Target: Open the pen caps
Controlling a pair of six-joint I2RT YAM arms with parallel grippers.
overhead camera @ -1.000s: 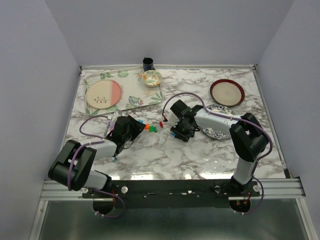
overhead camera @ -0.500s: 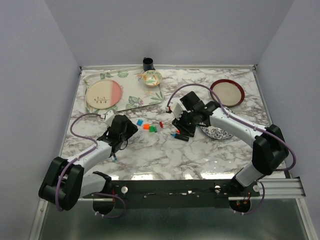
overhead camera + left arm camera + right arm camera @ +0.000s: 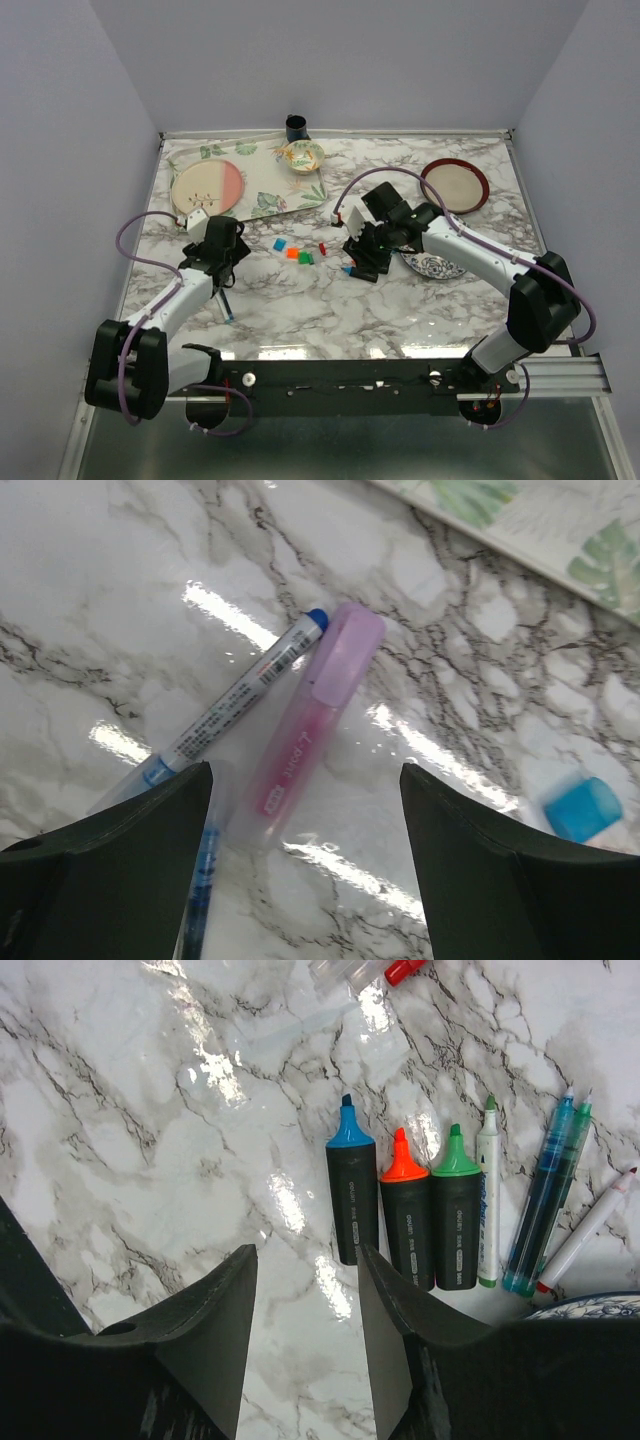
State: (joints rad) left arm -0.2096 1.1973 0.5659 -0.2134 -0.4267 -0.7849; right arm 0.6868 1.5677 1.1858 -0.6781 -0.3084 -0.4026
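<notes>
Left gripper [image 3: 226, 255] and right gripper [image 3: 359, 268] both sit low over the white marble worktop [image 3: 300, 315] in the top view. Small blue, orange, green and red plastic pen caps [image 3: 292, 253] lie loose between them, with bare marble toward the near edge.

Left wrist: jaws wide and empty over a capped pink highlighter [image 3: 318, 715], right beside a thin blue pen [image 3: 235, 702].

Right wrist: jaws apart, empty, just short of three uncapped black highlighters [image 3: 405, 1225].

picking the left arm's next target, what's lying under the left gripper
A capped pink highlighter lies below the open left gripper, a thin blue pen alongside it, a loose blue cap further right. The pen's near end is hidden behind a finger.
</notes>
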